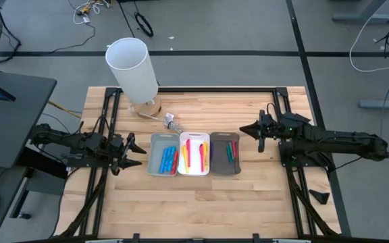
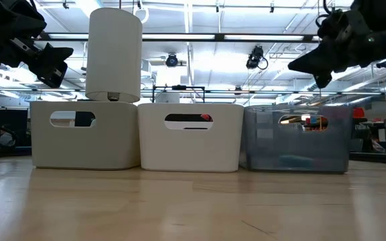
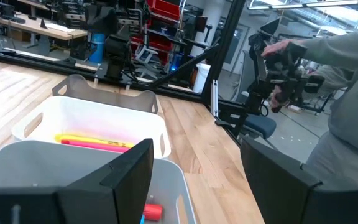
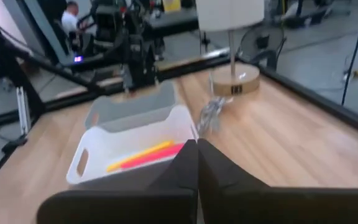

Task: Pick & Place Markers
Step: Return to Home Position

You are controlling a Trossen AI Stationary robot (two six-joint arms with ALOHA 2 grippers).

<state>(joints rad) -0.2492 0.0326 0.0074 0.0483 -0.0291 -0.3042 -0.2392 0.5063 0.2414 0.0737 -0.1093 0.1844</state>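
Observation:
Three small trays stand side by side mid-table. The light grey tray (image 1: 155, 156) holds blue markers (image 1: 169, 159), the white tray (image 1: 205, 156) yellow and pink markers (image 1: 193, 154), and the dark grey tray (image 1: 217, 156) red and teal markers (image 1: 231, 150). My left gripper (image 1: 139, 155) hovers open just left of the light grey tray, above the table. In its wrist view, the left gripper (image 3: 197, 180) looks over that tray toward the yellow and pink markers (image 3: 95, 143). My right gripper (image 1: 243, 129) is shut and empty, raised beside the dark tray's far right corner; in its own view, the right gripper (image 4: 197, 155) points across the trays.
A tall white cylinder (image 1: 134, 67) stands on a round wooden base near the far edge, left of centre. A small bundled white cord (image 1: 171, 122) lies between it and the trays. Bare wood lies on the near side of the trays. A person (image 3: 347, 112) stands beyond the table.

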